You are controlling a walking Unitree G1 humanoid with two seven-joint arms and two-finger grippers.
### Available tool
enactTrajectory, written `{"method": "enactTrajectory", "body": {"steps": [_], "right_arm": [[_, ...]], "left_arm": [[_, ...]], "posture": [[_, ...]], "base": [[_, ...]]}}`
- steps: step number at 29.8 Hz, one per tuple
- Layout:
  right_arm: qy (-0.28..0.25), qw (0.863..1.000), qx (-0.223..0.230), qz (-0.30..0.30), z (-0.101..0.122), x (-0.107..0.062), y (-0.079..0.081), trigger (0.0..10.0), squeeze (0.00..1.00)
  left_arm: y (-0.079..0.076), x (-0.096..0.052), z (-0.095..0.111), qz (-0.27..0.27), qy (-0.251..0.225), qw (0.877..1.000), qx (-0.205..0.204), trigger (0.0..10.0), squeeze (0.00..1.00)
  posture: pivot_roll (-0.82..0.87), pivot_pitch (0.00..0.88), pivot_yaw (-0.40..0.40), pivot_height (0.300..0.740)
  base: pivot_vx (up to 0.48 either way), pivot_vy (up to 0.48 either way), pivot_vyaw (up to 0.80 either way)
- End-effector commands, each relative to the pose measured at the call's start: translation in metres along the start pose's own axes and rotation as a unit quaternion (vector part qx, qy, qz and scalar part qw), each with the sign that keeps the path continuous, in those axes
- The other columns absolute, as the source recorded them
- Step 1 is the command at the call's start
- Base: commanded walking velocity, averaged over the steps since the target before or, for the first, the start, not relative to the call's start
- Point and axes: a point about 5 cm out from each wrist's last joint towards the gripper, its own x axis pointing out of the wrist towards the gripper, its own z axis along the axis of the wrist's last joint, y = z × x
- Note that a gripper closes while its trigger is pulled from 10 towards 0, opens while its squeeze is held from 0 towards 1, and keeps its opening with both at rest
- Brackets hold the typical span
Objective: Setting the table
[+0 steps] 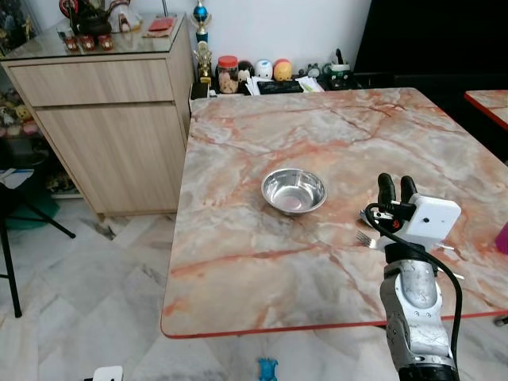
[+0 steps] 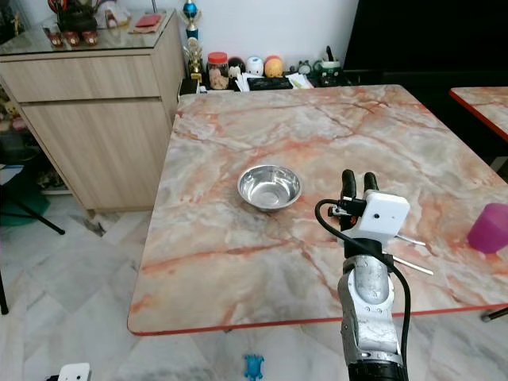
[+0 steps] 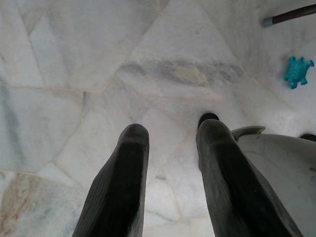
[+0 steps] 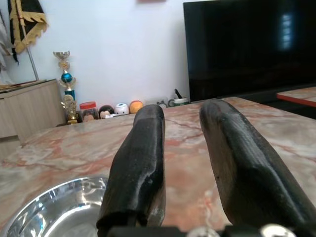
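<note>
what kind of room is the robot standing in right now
Most likely a home dining or living area: a marble-patterned table holding a steel bowl, a wooden sideboard with ornaments, and a large dark TV screen.

head: down over table (image 1: 317, 127) | left wrist: floor (image 3: 74, 74) | right wrist: along tabletop

TV (image 4: 249, 47), trophy (image 4: 65, 76), maybe turtle toy (image 3: 297, 71)

Steel bowl (image 1: 294, 190) upright mid-table (image 1: 238, 262); fork (image 1: 367, 238) nr right.
</note>
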Motion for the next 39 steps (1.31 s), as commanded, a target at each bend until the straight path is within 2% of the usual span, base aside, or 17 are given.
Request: {"method": "enactTrajectory", "body": {"steps": [1, 10, 17, 23, 24, 27, 31, 33, 34, 39], "right_arm": [[-0.004, 1.0, 0.003, 0.001, 0.002, 0.002, 0.001, 10.0, 0.0], [0.001, 1.0, 0.005, 0.016, 0.001, 0.003, 0.005, 10.0, 0.0], [0.017, 1.0, 0.004, 0.024, -0.004, -0.001, 0.007, 10.0, 0.0], [0.045, 0.999, 0.029, 0.007, -0.01, -0.007, 0.003, 10.0, 0.0], [0.055, 0.997, 0.057, -0.007, -0.011, -0.007, -0.001, 10.0, 0.99], [0.065, 0.994, 0.089, -0.021, -0.011, -0.005, -0.005, 10.0, 1.0], [0.105, 0.989, 0.1, -0.029, -0.015, 0.003, -0.008, 10.0, 1.0], [0.113, 0.987, 0.113, -0.003, -0.014, 0.011, -0.003, 10.0, 1.0], [0.138, 0.985, 0.105, 0.006, -0.018, 0.014, -0.002, 10.0, 1.0], [0.159, 0.978, 0.131, 0.023, -0.019, 0.026, 0.002, 10.0, 1.0]], "left_arm": [[-0.004, 0.001, 0.0, -0.001, 0.01, 1.0, -0.002, 10.0, 0.0], [-0.001, 0.0, -0.004, 0.0, 0.01, 1.0, -0.004, 10.0, 0.0], [-0.001, -0.001, -0.005, 0.001, 0.01, 1.0, -0.011, 10.0, 0.0], [0.0, -0.001, -0.006, 0.001, 0.013, 1.0, -0.012, 10.0, 0.0], [0.0, -0.001, -0.006, 0.001, 0.013, 1.0, -0.012, 10.0, 0.0], [-0.001, -0.001, -0.006, 0.0, 0.014, 1.0, -0.013, 10.0, 0.0], [-0.001, -0.001, -0.005, -0.001, 0.014, 1.0, -0.013, 10.0, 0.0], [-0.002, 0.0, -0.005, -0.004, 0.014, 1.0, -0.012, 10.0, 0.0], [-0.002, 0.0, -0.004, -0.006, 0.013, 1.0, -0.012, 10.0, 0.0], [-0.003, 0.0, -0.004, -0.009, 0.012, 1.0, -0.011, 10.0, 0.0]], "posture": [[0.03, 0.0, 0.006, 0.736], [0.03, 0.0, 0.003, 0.736], [0.03, 0.003, 0.0, 0.736], [0.03, 0.011, -0.001, 0.736], [0.03, 0.014, 0.0, 0.736], [0.03, 0.015, 0.001, 0.736], [0.03, 0.015, 0.004, 0.736], [0.03, 0.013, 0.003, 0.736], [0.03, 0.014, 0.003, 0.736], [0.02, 0.013, 0.004, 0.736]], "base": [[0.259, 0.0, 0.0], [0.256, 0.0, 0.0], [0.0, 0.0, 0.0], [0.0, 0.0, 0.0], [0.0, 0.0, 0.0], [0.0, 0.0, 0.0], [0.0, 0.0, 0.0], [0.0, 0.0, 0.0], [0.0, 0.0, 0.0], [0.0, 0.0, 0.0]]}}
